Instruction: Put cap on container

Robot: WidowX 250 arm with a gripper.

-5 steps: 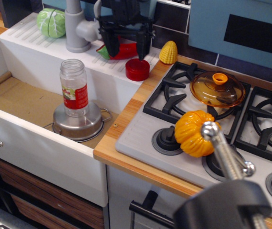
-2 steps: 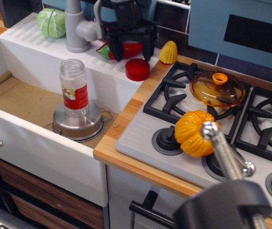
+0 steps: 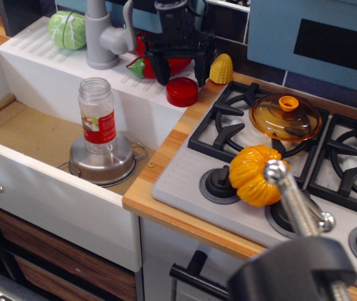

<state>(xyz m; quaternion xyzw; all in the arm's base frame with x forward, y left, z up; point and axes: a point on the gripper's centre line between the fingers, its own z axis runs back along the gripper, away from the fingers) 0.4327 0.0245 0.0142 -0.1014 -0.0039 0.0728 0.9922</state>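
The black tool (image 3: 182, 74) is hanging with its fingers spread wide, the small round red plastic cap (image 3: 182, 92) lying just beneath at 6 o'clock.

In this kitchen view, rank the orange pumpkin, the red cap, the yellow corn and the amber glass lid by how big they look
1. amber glass lid
2. orange pumpkin, nearer the camera, so possibly flattered
3. red cap
4. yellow corn, close to the cap, so this last order is unsure

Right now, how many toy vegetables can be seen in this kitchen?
4. A green cabbage at the sink's back left; a red pepper behind the pincer; yellow corn at the counter's back; an orange pumpkin on the stove front. Others may be hidden.
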